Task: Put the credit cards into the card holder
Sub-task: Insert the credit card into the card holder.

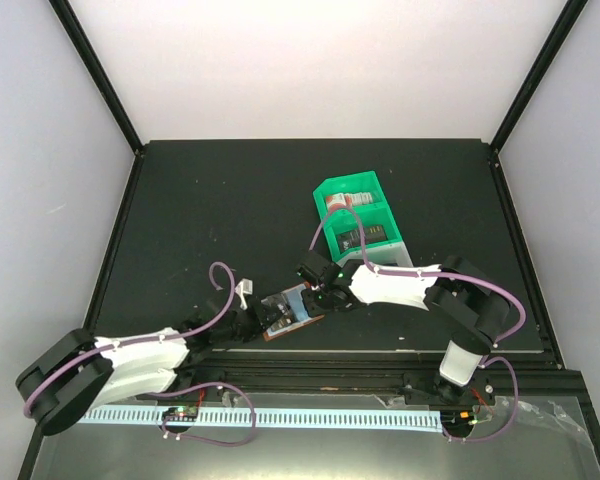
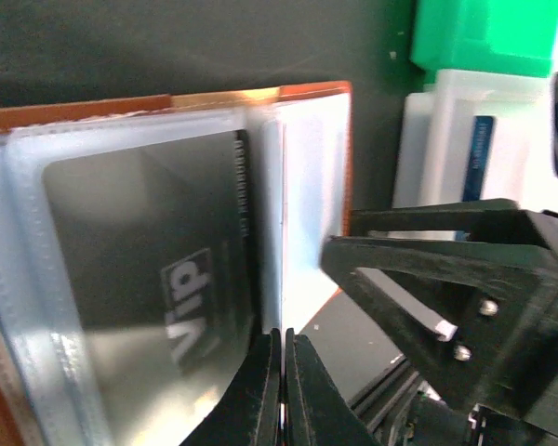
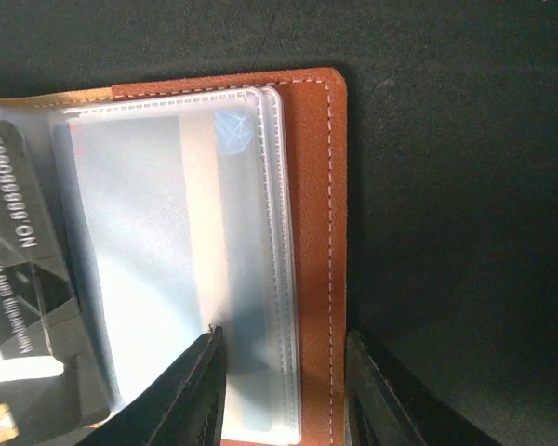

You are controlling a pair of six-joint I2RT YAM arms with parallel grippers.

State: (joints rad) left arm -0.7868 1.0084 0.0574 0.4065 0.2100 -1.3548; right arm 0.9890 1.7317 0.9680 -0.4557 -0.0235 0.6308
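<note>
The brown leather card holder (image 1: 288,312) lies open near the table's front edge, between both grippers. In the left wrist view its clear sleeves hold a dark grey "VIP" card (image 2: 158,279). My left gripper (image 2: 282,372) is shut on the thin edge of a clear sleeve (image 2: 307,214). My right gripper (image 3: 284,395) is open, its jaws standing either side of the sleeve stack (image 3: 251,279) and the holder's brown edge (image 3: 316,232). A dark numbered card (image 3: 19,269) lies at the left of that view. In the top view the left gripper (image 1: 263,322) and right gripper (image 1: 315,295) flank the holder.
A green-and-white divided tray (image 1: 380,205) stands behind the holder at centre right, with a red-and-white card (image 1: 337,203) and a dark card (image 1: 352,240) in it. In the left wrist view the tray (image 2: 484,37) holds a blue card (image 2: 479,158).
</note>
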